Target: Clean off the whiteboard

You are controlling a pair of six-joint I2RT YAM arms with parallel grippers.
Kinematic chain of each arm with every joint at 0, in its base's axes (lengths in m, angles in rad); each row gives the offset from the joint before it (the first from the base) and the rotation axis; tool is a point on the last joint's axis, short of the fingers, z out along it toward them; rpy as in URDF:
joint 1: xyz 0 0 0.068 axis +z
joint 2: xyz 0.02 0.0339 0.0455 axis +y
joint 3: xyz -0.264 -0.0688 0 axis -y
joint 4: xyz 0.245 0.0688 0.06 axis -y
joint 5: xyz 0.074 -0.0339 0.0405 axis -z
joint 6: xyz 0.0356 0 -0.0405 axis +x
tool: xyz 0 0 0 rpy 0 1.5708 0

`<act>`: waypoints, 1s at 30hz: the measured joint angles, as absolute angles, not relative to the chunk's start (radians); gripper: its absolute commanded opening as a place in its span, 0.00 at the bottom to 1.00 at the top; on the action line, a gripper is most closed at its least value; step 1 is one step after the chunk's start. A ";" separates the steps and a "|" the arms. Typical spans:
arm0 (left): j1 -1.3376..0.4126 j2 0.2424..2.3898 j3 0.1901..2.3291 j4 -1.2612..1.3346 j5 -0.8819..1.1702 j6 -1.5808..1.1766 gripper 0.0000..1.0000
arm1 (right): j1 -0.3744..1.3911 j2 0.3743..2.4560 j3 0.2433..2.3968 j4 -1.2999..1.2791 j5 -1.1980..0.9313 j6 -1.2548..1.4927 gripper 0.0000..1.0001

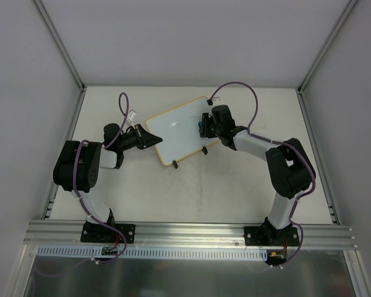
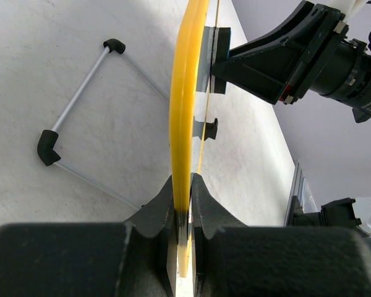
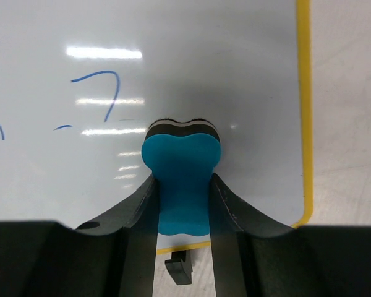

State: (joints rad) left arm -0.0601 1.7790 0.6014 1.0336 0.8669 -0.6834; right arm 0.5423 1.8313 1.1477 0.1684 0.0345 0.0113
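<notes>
The whiteboard point(image 1: 180, 129) stands tilted near the middle of the table, white with a yellow frame. My left gripper point(image 1: 153, 140) is shut on its left edge; the left wrist view shows the yellow frame point(image 2: 187, 111) pinched between the jaws. My right gripper point(image 1: 205, 125) is shut on a blue eraser point(image 3: 180, 179), whose felt end presses against the board face point(image 3: 173, 68) near its right side. Blue pen marks point(image 3: 102, 86) remain left of the eraser. A black clip foot point(image 3: 179, 267) shows below the board.
A thin wire stand with black corner caps point(image 2: 80, 105) lies on the table behind the board. Grey walls enclose the table on three sides. An aluminium rail point(image 1: 185, 232) runs along the near edge.
</notes>
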 measured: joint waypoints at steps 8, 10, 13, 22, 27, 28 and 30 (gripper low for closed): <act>-0.060 1.779 0.601 1.035 0.867 -0.684 0.00 | 0.498 1.824 1.126 0.169 0.047 0.022 0.00; -0.060 1.779 0.601 1.035 0.867 -0.684 0.00 | 0.499 1.824 1.124 0.172 0.047 0.023 0.00; -0.060 1.779 0.601 1.035 0.868 -0.684 0.00 | 0.511 1.824 1.120 0.180 0.060 0.023 0.00; -0.060 1.776 0.601 1.034 0.870 -0.684 0.00 | 0.634 1.822 1.122 0.179 0.177 0.020 0.00; -0.060 1.776 0.601 1.033 0.869 -0.680 0.00 | 0.761 1.834 1.149 0.165 0.165 0.021 0.00; -0.060 1.776 0.601 1.033 0.869 -0.679 0.00 | 0.784 1.841 1.158 0.160 0.162 0.021 0.00; -0.059 1.776 0.601 1.032 0.867 -0.677 0.00 | 0.823 1.858 1.187 0.144 0.159 0.016 0.00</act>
State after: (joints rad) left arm -0.0593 1.7763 0.6010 1.0317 0.8665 -0.6769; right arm 0.8227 1.8580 1.1870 0.1440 0.1593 0.0162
